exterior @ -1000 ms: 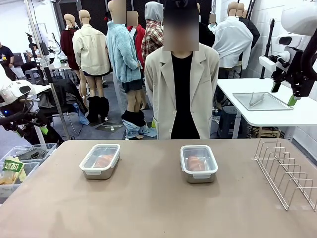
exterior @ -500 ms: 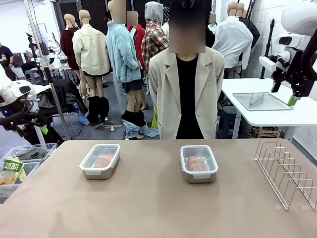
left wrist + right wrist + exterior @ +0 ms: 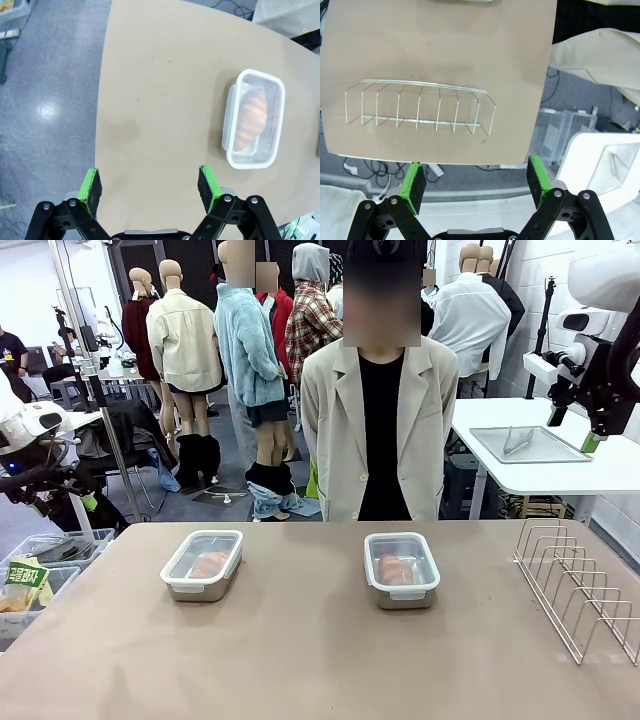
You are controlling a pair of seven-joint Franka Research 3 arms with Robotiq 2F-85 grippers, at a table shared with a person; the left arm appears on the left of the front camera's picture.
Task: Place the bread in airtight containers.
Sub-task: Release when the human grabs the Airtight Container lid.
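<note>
From the front, the brown table (image 3: 300,660) carries two steel tins, both with their clear lids on. Taking the wire rack (image 3: 580,585) at the table's right edge as the marker, the right tin (image 3: 401,569) sits well to the left of it, and the left tin (image 3: 203,564) lies farther left again, well apart from the first. Each holds one orange roll under its lid: the right roll (image 3: 396,569) and the left roll (image 3: 209,564). A person in a pale jacket (image 3: 379,430) stands at the far side of the table, behind the right tin, arms down at the sides. The right gripper (image 3: 590,435) hangs high above the rack, off the table's right end; its fingers stand wide open. In the left wrist view, the left gripper (image 3: 150,186) hovers high over the table's edge with its green-padded fingers (image 3: 91,186) spread wide and nothing between them; the tin (image 3: 252,119) lies beyond it on the table, lid on, with the ridged roll (image 3: 250,119) lengthwise inside. In the right wrist view, that gripper (image 3: 476,181) is spread wide too and empty, looking down on the rack (image 3: 420,107), which stands near the table edge.
</note>
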